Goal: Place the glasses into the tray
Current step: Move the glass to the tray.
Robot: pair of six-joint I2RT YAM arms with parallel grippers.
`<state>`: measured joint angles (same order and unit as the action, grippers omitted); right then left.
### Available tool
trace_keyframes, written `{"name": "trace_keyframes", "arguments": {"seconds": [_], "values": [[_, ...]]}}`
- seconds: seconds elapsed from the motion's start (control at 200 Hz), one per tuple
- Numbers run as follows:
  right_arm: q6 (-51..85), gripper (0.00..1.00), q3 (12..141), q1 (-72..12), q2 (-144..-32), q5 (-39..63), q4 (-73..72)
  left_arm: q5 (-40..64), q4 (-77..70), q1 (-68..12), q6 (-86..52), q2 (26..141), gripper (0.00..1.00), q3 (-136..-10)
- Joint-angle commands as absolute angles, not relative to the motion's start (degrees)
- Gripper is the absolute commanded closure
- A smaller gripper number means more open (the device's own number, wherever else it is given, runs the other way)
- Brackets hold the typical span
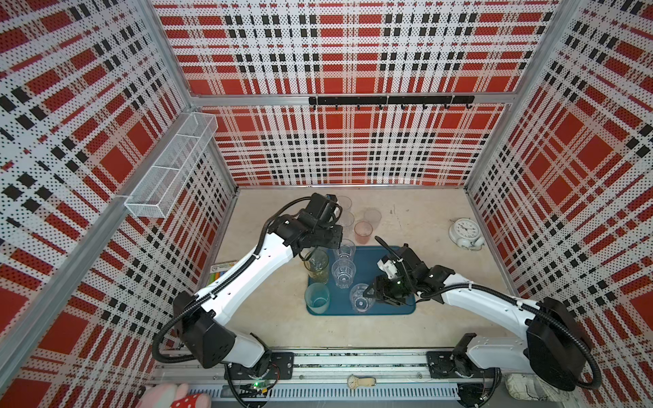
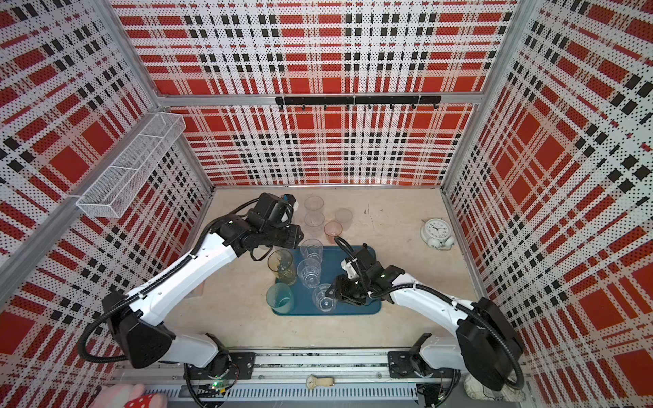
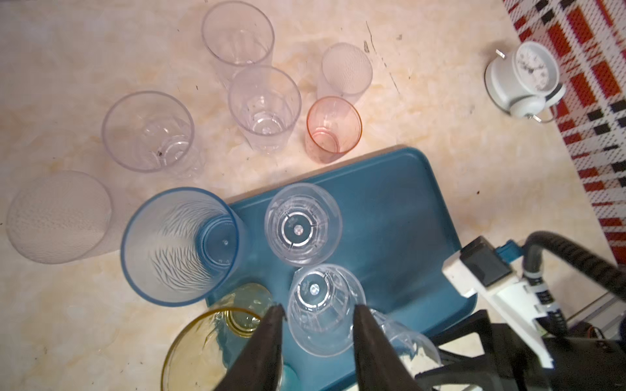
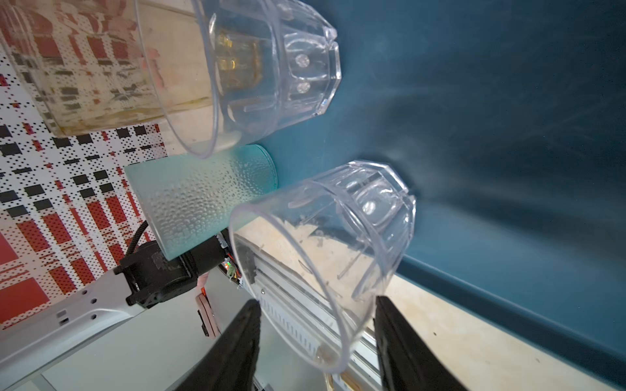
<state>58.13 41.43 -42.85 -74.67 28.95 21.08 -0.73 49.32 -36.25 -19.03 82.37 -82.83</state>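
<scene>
On the flat dark teal-blue plastic tray (image 1: 365, 263), near its front edge, a clear faceted plastic glass (image 4: 321, 254) is stood upright. It is reached near the rim by the half-open jaws of the right gripper (image 4: 315, 301), but it is not held. A tall amber-yellow glass (image 1: 317, 265) and a bumpy teal-green glass (image 1: 317, 298) are set there too. The left gripper (image 3: 318, 308) is hung above them, jaws apart and empty. A small pink glass (image 1: 363, 231) is seen on the beige bench (image 1: 424, 229) behind the tray. A glass seems to be getting reached for. Next the right jaws must be carefully set around the glass and closed, so nothing is knocked.
</scene>
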Motion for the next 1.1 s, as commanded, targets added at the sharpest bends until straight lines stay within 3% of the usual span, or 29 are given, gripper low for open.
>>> {"name": "trace_keyframes", "arguments": {"seconds": [0.0,0.301,0.616,0.887,1.092], "values": [[62.0,0.44,42.6,-45.2,-77.6,29.4,14.5,0.6,45.3,-34.5,-18.5,80.5,0.61,-81.3],[64.8,0.44,46.8,-48.2,-84.6,27.4,8.1,-1.3,41.5,-31.6,-18.6,76.4,0.61,-81.5],[64.2,0.44,48.3,-48.5,-85.0,26.5,7.6,-3.1,35.3,-27.4,-19.3,71.1,0.61,-78.1],[45.4,0.43,60.4,-36.1,-77.6,18.4,30.9,-3.0,26.1,-18.1,-19.8,66.0,0.56,-71.9],[36.1,0.44,69.4,-29.6,-80.4,9.7,34.5,1.8,15.6,-11.3,-23.7,64.5,0.49,-64.1]]}}
